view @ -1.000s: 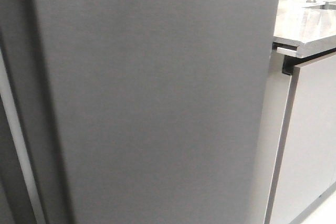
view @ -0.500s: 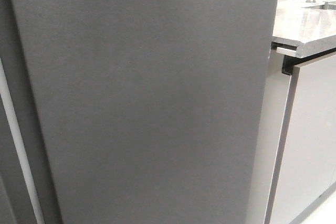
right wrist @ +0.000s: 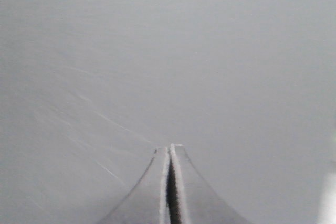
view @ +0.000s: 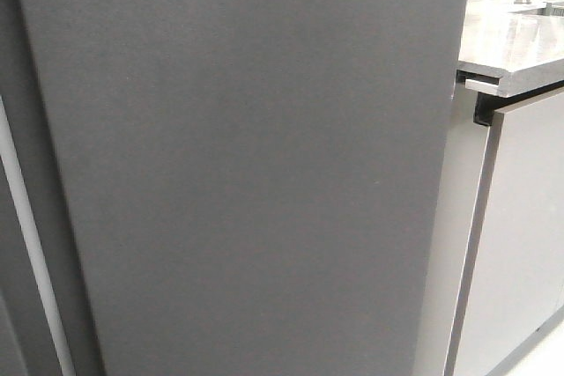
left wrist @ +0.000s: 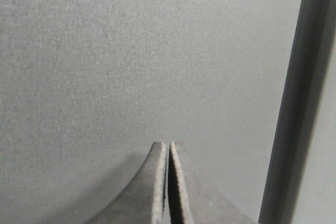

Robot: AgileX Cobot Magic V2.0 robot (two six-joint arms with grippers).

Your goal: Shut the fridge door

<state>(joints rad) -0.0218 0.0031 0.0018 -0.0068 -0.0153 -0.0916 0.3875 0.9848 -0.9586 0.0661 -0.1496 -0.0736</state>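
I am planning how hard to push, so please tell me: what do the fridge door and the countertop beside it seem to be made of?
The fridge door looks like matte dark grey coated metal or laminate: fine even grain, no reflections. The countertop seems polished stone or a stone imitation: glossy, with a faint mottled pattern.

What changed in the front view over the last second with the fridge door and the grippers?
The fridge door swung further: its left edge moved leftward, so its dark face now covers more of the front view, with most of that shift early on. Nothing was gripped or released in view; left gripper and right gripper are shut. The counter and cabinet door stayed put.
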